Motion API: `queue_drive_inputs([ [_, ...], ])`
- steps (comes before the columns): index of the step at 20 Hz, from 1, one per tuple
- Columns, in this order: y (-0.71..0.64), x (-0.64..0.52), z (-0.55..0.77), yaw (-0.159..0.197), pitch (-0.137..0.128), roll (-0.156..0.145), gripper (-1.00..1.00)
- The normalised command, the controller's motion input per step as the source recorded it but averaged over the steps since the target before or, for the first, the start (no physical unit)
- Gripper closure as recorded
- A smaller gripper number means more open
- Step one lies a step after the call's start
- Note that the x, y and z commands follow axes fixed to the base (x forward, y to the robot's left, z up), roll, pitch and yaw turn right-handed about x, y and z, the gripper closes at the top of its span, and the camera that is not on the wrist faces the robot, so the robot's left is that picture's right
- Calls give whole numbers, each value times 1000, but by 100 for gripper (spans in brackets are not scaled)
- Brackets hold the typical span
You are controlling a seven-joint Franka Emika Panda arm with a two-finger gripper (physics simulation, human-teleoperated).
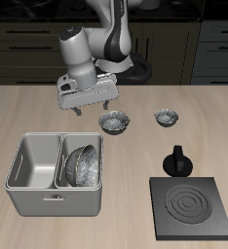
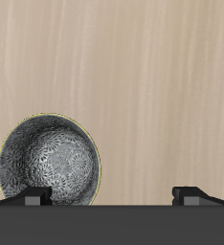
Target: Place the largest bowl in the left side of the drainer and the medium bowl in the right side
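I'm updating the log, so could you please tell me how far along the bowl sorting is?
Done: a bowl, apparently the medium bowl, leans in the drainer's right side. In hand: nothing; the tool hangs open over the table beside the wider loose bowl. Left: that one, seemingly the largest bowl, must go in the empty left compartment.

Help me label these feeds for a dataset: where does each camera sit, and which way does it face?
Exterior view: sits in front of and above the wooden table, looking down and back; shows the white arm and open two-finger gripper behind the grey metal two-compartment drainer.
Wrist view: rides on the two-finger gripper, looking straight down at the wooden table; shows its dark fingertips and a speckled grey bowl.
Shared: the wooden table and, likely, the shiny speckled grey metal bowl beside the gripper.
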Motion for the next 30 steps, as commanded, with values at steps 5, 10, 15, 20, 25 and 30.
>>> queue_drive_inputs([
  [5,11,15,-332,-17,40,-70,-100],
  [10,198,-10,-225,-21,17,-191,-100],
  [15,248,-39,-117,-36,11,37,-100],
  [20,221,26,-255,15,59,89,100],
  [25,36,-5,-193,-9,42,29,100],
  [30,-37,-64,12,0,4,15,100],
])
